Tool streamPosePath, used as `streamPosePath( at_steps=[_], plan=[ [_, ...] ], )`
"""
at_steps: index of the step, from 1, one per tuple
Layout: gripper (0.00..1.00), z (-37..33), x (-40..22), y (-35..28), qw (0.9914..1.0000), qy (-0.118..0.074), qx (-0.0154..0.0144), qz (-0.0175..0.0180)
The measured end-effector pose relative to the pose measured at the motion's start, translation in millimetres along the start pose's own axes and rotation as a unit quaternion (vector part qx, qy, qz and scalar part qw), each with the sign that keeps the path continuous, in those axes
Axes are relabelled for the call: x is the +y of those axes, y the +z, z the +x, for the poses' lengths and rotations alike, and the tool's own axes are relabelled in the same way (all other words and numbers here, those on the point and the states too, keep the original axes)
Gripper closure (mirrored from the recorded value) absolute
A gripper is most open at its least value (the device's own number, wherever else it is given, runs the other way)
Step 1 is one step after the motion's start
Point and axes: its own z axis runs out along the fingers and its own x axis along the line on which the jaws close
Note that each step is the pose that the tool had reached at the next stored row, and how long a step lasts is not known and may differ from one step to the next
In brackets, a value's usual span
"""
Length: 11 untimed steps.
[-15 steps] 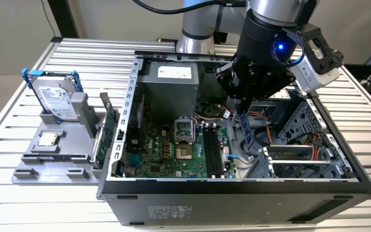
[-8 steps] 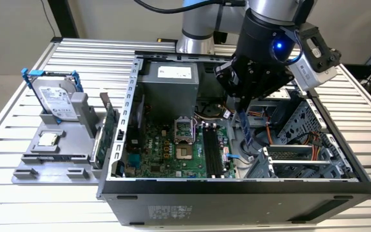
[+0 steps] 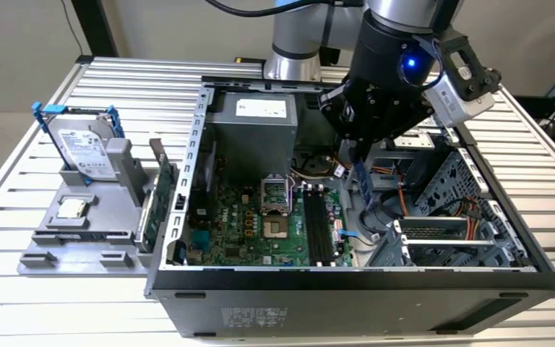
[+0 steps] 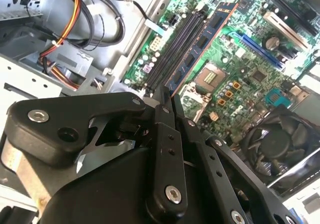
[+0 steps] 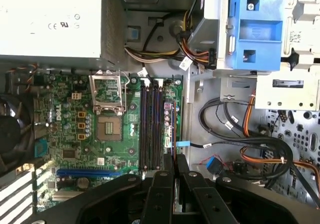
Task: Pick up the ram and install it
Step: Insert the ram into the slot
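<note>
Above the open computer case (image 3: 355, 278), your pincer (image 3: 363, 160) hangs over the motherboard (image 3: 258, 224) with the ram (image 3: 363, 184) clamped between its closed fingers. In the exterior view you see the stick as a thin bluish strip hanging below the black arm head, its long axis roughly level, running front to back like the memory slots. Its lower edge sits above the memory slots (image 3: 318, 228), slightly to the exterior view's right of them.

In the second wrist view the ram (image 4: 202, 40) shows its flat face: a dark blue board with small black chips and an orange-edged rim, stretching away from the fingertips (image 4: 164, 109) and lying alongside the dark slots (image 4: 172, 49), nearly parallel to them. The first wrist view gives you the stick edge-on instead, so the ram (image 5: 173, 129) is only a thin dark line just beside the slots (image 5: 151, 126); whether it touches them you cannot tell.

Left of the case in the exterior view, a grey holder (image 3: 84, 231) on the slatted counter (image 3: 27, 181) carries a silver hard drive (image 3: 84, 148) and a green card (image 3: 162, 199) standing on edge.
</note>
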Motion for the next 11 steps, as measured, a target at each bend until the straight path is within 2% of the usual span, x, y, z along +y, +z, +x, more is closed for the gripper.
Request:
streamPosePath(
  at_steps=[4,11],
  plan=[
    [1.0,0.1,2.0,4.4,1.0,0.0,0.0,0.0],
    [1.0,0.3,4.4,16.8,1.0,0.001,0.0,0.0002]
  ],
)
